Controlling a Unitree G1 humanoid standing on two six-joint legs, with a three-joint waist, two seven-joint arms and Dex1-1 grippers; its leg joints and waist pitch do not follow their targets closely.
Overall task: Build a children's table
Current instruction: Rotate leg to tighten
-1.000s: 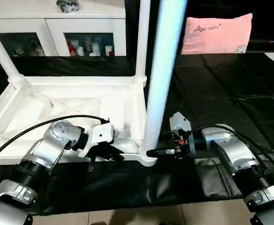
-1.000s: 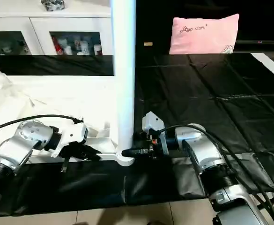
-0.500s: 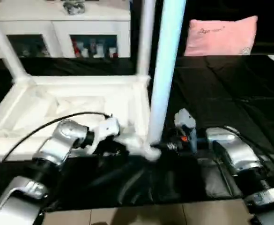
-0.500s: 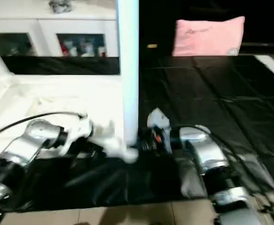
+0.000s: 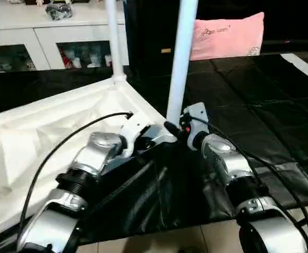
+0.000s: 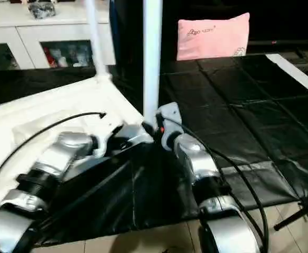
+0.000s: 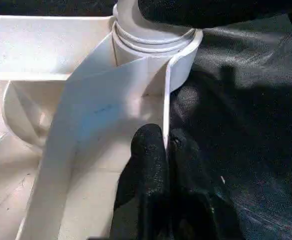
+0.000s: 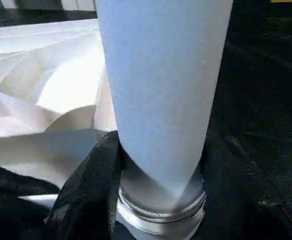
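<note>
Tabletop (image 5: 48, 126): white moulded plastic, rectangular, lying upside down on black sheeting (image 5: 238, 89) to the robot's left; ribbed, faceted underside, thin raised rim, round corner sockets.

Far leg (image 5: 113, 37): white tapered tube standing upright in the far corner socket.

Left gripper (image 7: 160, 150): black, matte fingers pressed together on the thin rim wall beside the near corner socket (image 7: 153, 45). Risk: the pinch sits on a narrow edge of smooth plastic, so a sideways pull would likely let it slide off and the tabletop swing.

Near leg (image 5: 182, 52): long white tapered tube, smooth, upright, its ringed base seated in the near corner socket; how deep it sits cannot be judged. Risk: if it is only loosely seated, any push on it could tip it out or lever the corner up.

Right gripper (image 5: 179, 128): jaws spread about halfway around the leg's foot, one black finger (image 8: 88, 195) lying against the tube; a firm clamp cannot be confirmed. Risk: a loose hold would slip on the tapered surface.

Sheeting: black, glossy, creased; probably slippery under the tabletop.

Cushion (image 5: 227, 34): pink, soft, well behind.
</note>
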